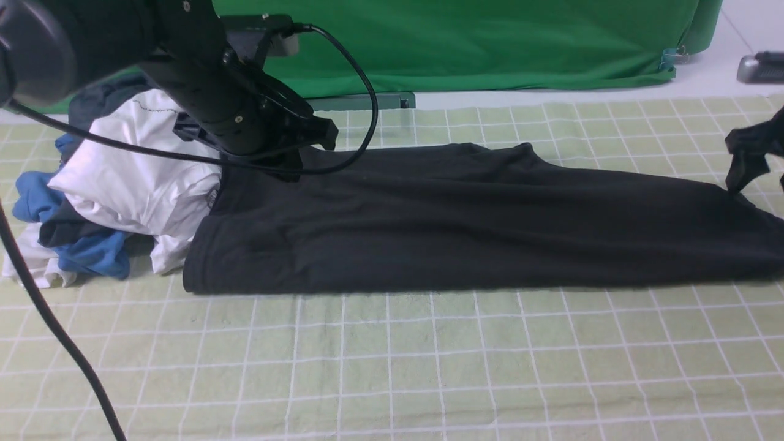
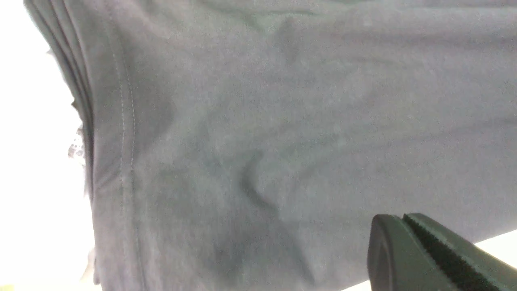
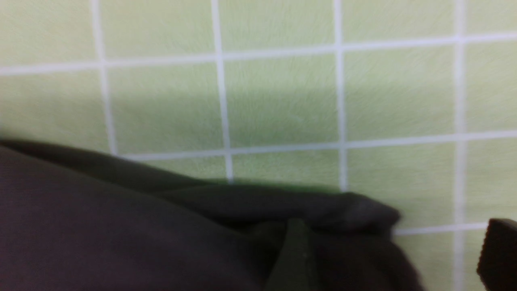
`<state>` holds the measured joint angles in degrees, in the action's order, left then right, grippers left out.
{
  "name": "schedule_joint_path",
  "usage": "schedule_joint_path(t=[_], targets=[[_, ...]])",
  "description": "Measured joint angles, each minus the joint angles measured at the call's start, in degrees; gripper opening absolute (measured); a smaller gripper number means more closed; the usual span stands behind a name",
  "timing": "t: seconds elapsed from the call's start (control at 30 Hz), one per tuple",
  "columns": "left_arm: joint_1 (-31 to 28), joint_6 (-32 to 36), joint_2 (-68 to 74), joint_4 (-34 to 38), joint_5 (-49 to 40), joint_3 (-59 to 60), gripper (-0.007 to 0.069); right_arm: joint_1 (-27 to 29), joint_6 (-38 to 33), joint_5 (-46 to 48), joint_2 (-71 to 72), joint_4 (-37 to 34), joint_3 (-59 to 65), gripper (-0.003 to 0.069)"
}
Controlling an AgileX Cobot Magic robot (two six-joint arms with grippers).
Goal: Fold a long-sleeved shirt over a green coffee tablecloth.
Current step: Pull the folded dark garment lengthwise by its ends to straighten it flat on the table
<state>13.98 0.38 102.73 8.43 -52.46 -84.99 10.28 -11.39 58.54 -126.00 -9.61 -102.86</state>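
Observation:
The long-sleeved shirt (image 1: 465, 220) is black and lies folded in a long band across the green coffee tablecloth (image 1: 392, 355), a pale green cloth with a white grid. My left gripper (image 1: 288, 166) hovers well above the shirt's left end. In the left wrist view its jaws (image 2: 404, 220) are pressed together with nothing between them, well to the right of the shirt's stitched hem (image 2: 125, 133). At the far right, my right gripper (image 1: 750, 156) stands at the shirt's tapering end. In the right wrist view it is open (image 3: 398, 258), one finger (image 3: 295, 254) resting on the bunched shirt edge (image 3: 355, 210).
A pile of white, blue and grey garments (image 1: 122, 190) butts against the shirt's left end. A deep-green backdrop (image 1: 490, 43) hangs behind the table. A black cable (image 1: 55, 331) crosses the near left corner. A grey part of my right arm shows at the back right.

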Motion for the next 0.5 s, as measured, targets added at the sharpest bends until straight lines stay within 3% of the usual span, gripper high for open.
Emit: schedule_joint_path(t=[0.17,0.27,0.3,0.33,0.37,0.5], targets=[[0.0,0.0,-0.1,0.0,-0.5,0.0,0.0011,0.0,-1.1,1.7,-2.4,-4.1,0.0,0.0475],[0.0,0.2,-0.1,0.0,-0.7,0.0,0.0011,0.0,-3.0,2.3,-2.6,-6.1,-0.2,0.0211],[0.0,0.2,-0.1,0.0,-0.7,0.0,0.0011,0.0,-3.0,2.3,-2.6,-6.2,-0.4,0.0192],[0.0,0.2,-0.1,0.0,-0.7,0.0,0.0011,0.0,-3.2,2.2,-2.4,-6.5,-0.6,0.0107],[0.0,0.2,-0.1,0.0,-0.8,0.0,0.0011,0.0,-3.3,2.3,-2.2,-6.5,-0.7,0.0071],[0.0,0.2,-0.1,0.0,-1.2,0.0,0.0011,0.0,-3.7,2.3,-1.1,-5.5,-2.4,0.0055]])
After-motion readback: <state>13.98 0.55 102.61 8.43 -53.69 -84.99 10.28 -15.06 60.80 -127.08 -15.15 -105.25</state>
